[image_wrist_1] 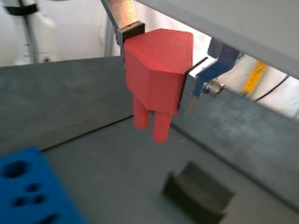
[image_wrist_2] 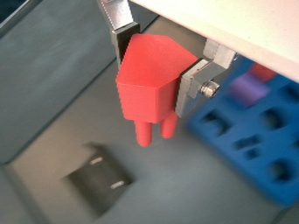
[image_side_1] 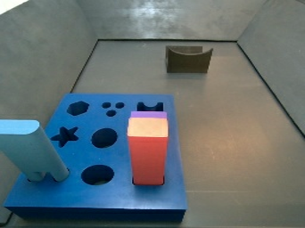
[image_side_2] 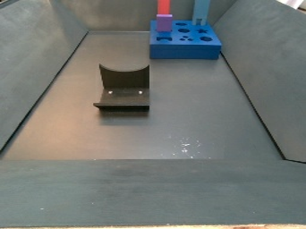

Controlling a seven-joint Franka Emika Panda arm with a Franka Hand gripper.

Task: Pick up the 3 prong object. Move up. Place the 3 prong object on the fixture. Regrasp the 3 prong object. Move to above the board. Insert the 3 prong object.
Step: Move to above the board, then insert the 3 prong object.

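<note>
In both wrist views my gripper (image_wrist_1: 162, 63) (image_wrist_2: 156, 66) is shut on the 3 prong object (image_wrist_1: 155, 74) (image_wrist_2: 149, 80), a salmon-red block whose short prongs hang down, well above the floor. One silver finger (image_wrist_1: 201, 79) presses its side, as does a finger (image_wrist_2: 194, 80) in a wrist view. The dark fixture (image_wrist_1: 197, 191) (image_wrist_2: 97, 176) stands on the floor below. The blue board (image_wrist_1: 33, 188) (image_wrist_2: 251, 131) lies off to one side. Both side views show the fixture (image_side_1: 187, 58) (image_side_2: 123, 87) and the board (image_side_1: 102, 156) (image_side_2: 185, 41), but neither the gripper nor the held piece.
A tall red block, a shorter purple block and a light blue block (image_side_1: 32, 150) (image_side_2: 202, 11) stand in the board. Grey walls (image_side_1: 272, 80) enclose the floor on all sides.
</note>
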